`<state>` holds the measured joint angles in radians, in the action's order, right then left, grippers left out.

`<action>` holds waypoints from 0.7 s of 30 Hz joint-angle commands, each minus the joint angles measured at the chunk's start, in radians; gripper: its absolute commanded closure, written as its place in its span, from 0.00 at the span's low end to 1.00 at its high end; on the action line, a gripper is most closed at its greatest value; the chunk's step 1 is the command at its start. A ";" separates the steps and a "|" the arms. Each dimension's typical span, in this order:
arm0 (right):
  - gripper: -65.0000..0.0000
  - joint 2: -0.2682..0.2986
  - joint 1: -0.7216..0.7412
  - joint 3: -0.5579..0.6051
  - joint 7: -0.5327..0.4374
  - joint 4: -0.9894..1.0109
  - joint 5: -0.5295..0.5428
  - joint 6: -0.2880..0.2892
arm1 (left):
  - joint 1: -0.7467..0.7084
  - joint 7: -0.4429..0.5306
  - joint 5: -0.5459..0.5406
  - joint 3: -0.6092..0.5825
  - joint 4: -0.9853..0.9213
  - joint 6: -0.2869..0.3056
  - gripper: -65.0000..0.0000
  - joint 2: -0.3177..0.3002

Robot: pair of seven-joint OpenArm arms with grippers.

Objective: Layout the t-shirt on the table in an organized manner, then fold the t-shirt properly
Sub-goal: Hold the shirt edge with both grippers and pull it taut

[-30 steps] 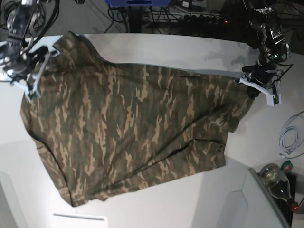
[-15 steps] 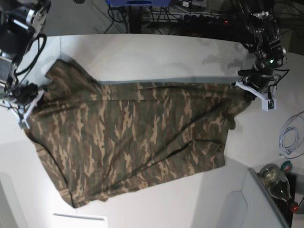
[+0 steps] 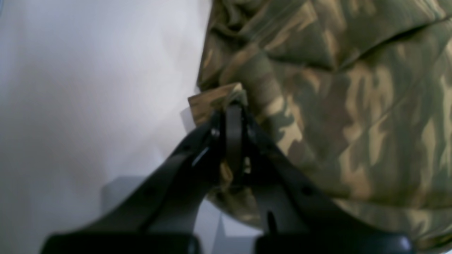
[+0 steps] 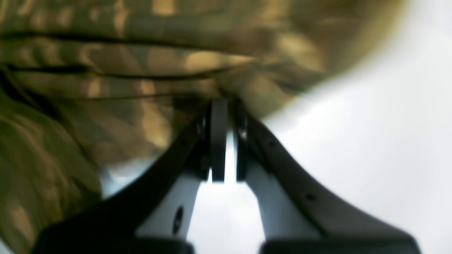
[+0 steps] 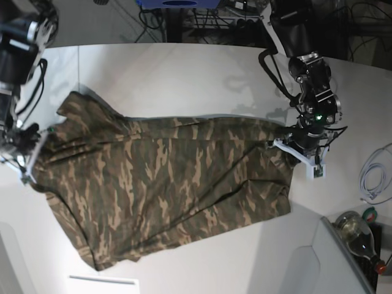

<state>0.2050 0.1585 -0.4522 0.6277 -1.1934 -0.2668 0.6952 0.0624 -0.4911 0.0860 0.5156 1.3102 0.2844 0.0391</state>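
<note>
The camouflage t-shirt (image 5: pixel 165 184) lies spread across the white table (image 5: pixel 202 73), its far edge pulled into a fairly straight line. In the base view my left gripper (image 5: pixel 283 144) is at the shirt's right end. The left wrist view shows that gripper (image 3: pixel 233 106) shut on a pinched fold of the t-shirt (image 3: pixel 353 106) just above the table (image 3: pixel 88 88). My right gripper (image 5: pixel 32 153) is at the shirt's left end. In the blurred right wrist view it (image 4: pixel 227 106) is nearly closed, with the edge of the t-shirt (image 4: pixel 106 70) caught at its tips.
A coiled white cable (image 5: pixel 373 177) and a glass bottle (image 5: pixel 358 236) lie at the right edge. A grey bin (image 5: pixel 312 263) stands at the front right. A white strip (image 5: pixel 101 280) lies near the front left. Dark cables run behind the table.
My left gripper has carried the shirt's right end inward, to the left. My right gripper has closed on the left end and come forward. The shirt's far edge now lies lower and straighter.
</note>
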 commanded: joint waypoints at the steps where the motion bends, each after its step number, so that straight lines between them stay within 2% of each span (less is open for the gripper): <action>1: 0.87 -0.029 -0.021 -0.001 -0.002 -0.127 0.024 0.003 | -0.005 0.016 0.001 0.004 0.029 -0.004 1.00 -0.012; 2: 0.79 -0.054 -0.078 0.000 0.030 -0.248 0.024 0.003 | -0.008 0.016 0.005 0.004 0.038 -0.003 1.00 -0.012; 4: 0.54 -0.105 -0.175 0.023 0.070 -0.426 0.024 0.003 | -0.026 0.016 0.008 0.005 0.048 -0.003 1.00 -0.015; 6: 0.33 -0.157 -0.248 0.048 0.068 -0.529 0.024 0.003 | -0.042 0.016 0.001 0.005 0.064 -0.003 1.00 -0.031; 7: 0.28 -0.175 -0.273 0.062 0.056 -0.544 0.024 0.003 | -0.049 0.016 -0.001 0.005 0.067 -0.003 1.00 -0.038; 10: 0.34 -0.187 -0.270 0.106 0.021 -0.489 0.024 0.003 | -0.062 0.016 -0.001 0.005 0.076 -0.003 1.00 -0.041; 13: 0.40 -0.187 -0.204 0.111 0.016 -0.377 0.024 0.003 | -0.062 0.016 -0.001 0.005 0.068 -0.003 1.00 -0.052; 21: 0.41 -0.187 -0.090 0.114 0.016 -0.167 0.024 0.003 | -0.062 0.016 -0.001 0.010 0.067 -0.003 1.00 -0.055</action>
<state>0.0135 0.0437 -0.3408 0.6594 -1.3415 -0.2523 0.7017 -0.0135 -0.4946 0.0895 0.5228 1.3613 0.2844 -0.0078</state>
